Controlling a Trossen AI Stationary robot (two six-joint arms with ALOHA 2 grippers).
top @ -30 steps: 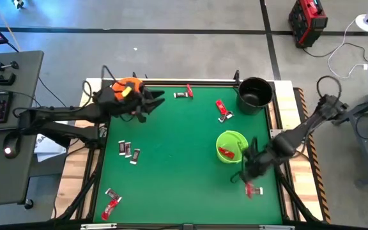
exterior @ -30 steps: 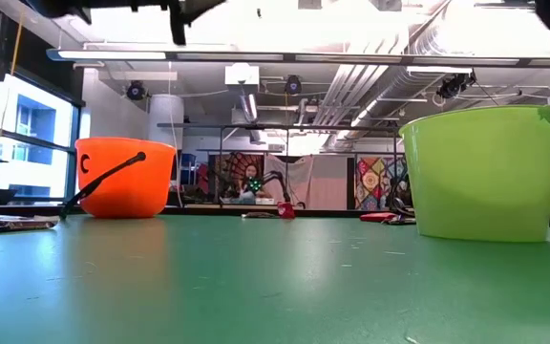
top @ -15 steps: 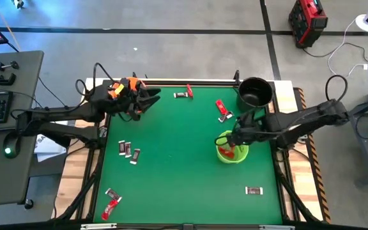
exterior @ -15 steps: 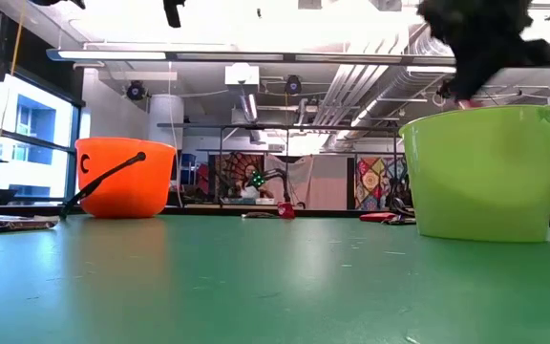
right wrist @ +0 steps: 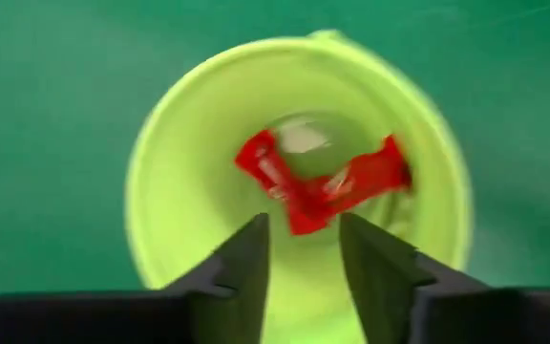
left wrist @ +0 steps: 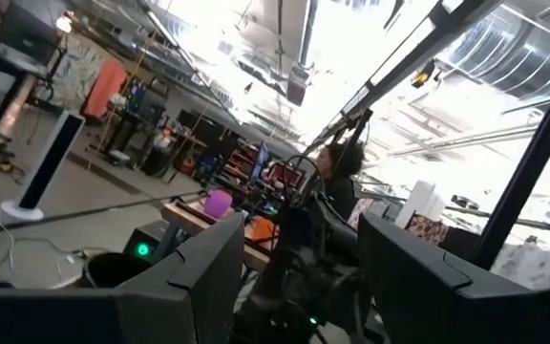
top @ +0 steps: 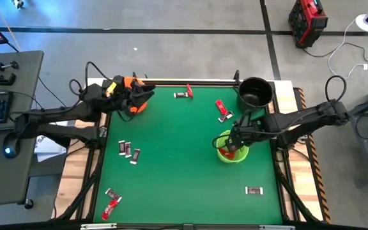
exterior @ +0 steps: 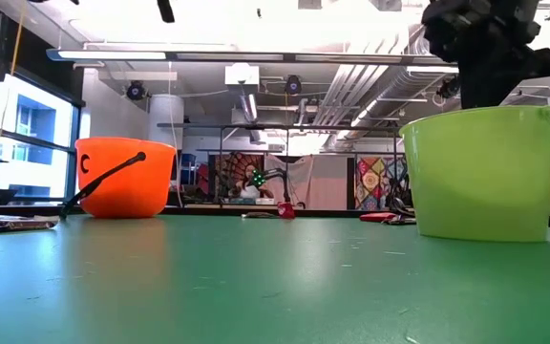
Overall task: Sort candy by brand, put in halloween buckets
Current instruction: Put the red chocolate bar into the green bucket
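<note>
My right gripper (top: 233, 142) hangs open over the lime green bucket (right wrist: 189, 162), fingers pointing down into its mouth (right wrist: 304, 222). Red-wrapped candies (right wrist: 323, 186) lie on the bucket's bottom, apart from the fingers. In the low view the gripper (exterior: 485, 57) stands just above the green rim (exterior: 485, 172). My left gripper (top: 147, 91) is open over the orange bucket (top: 137, 106) at the far left corner, tipped up toward the room (left wrist: 302, 218). The black bucket (top: 255, 94) stands at the far right corner. Loose candy lies flat on the green mat.
Loose candy: two red pieces (top: 221, 107) (top: 189, 91) and two dark ones (top: 181, 95) near the far edge, three dark ones (top: 128, 151) at middle left, a red one (top: 110, 206) and a silvery one (top: 112, 193) near left, one (top: 254, 190) near right. The mat's middle (top: 177, 153) is bare.
My right gripper left the near right corner, where it stood over the candy, and swung toward the far edge to above the green bucket. Red showed under its fingers half a second ago and now shows below them in the bucket. My left gripper drew back toward the left edge, over the orange bucket.
</note>
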